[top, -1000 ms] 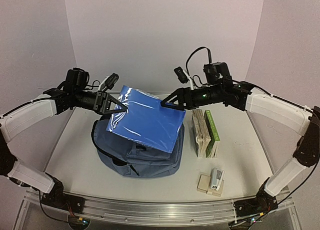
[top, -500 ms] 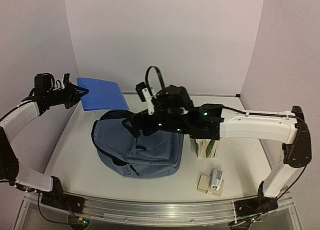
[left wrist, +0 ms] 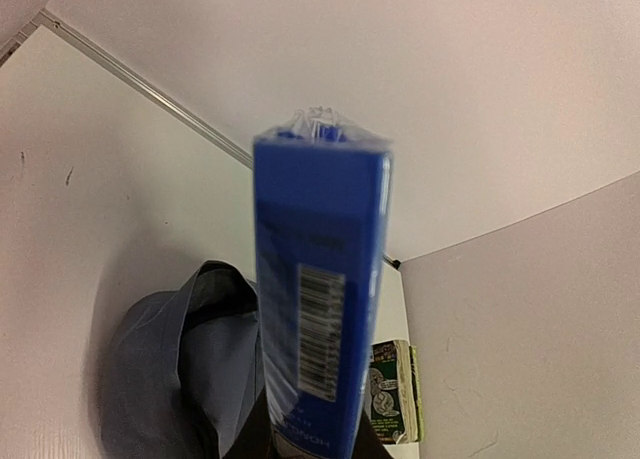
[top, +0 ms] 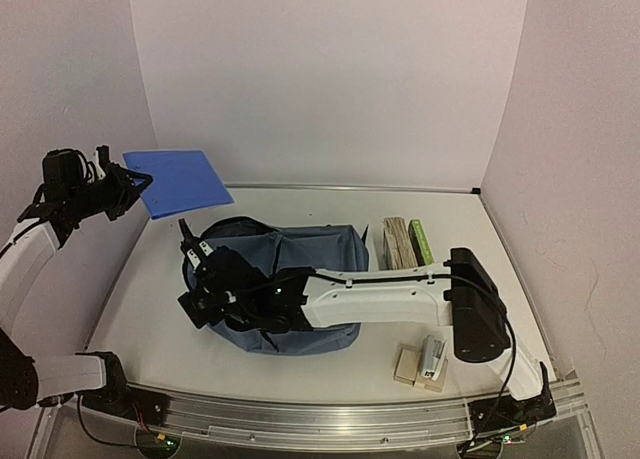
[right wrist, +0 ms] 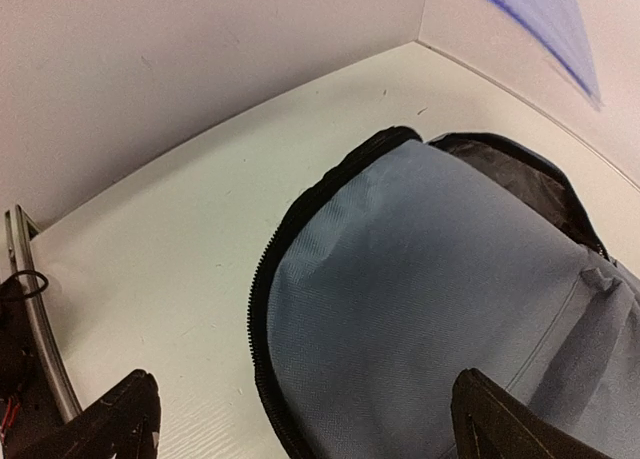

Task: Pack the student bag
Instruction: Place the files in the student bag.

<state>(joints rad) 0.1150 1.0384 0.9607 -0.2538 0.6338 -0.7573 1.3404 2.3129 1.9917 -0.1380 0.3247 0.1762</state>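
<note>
The student bag (top: 320, 254) lies flat mid-table, slate blue, with its top zipper open at the left end (right wrist: 262, 309). My left gripper (top: 128, 187) is at the far left, raised, and shut on a flat blue book (top: 178, 179). In the left wrist view the blue book (left wrist: 320, 279) stands edge-on with its barcode showing, above the bag (left wrist: 165, 364). My right gripper (top: 200, 304) reaches across the bag to its left end. In the right wrist view it (right wrist: 300, 404) is wide open and empty just above the bag's flap (right wrist: 440, 279).
A stack of books (top: 402, 241) with a green one stands right of the bag, and also shows in the left wrist view (left wrist: 393, 404). A small grey-white device on wooden blocks (top: 428, 359) sits near the front right. The right arm's long white link (top: 400, 291) lies over the bag.
The right gripper has let go of the blue book and swung down across the bag to its left end. The left gripper has carried the book up and to the far left.
</note>
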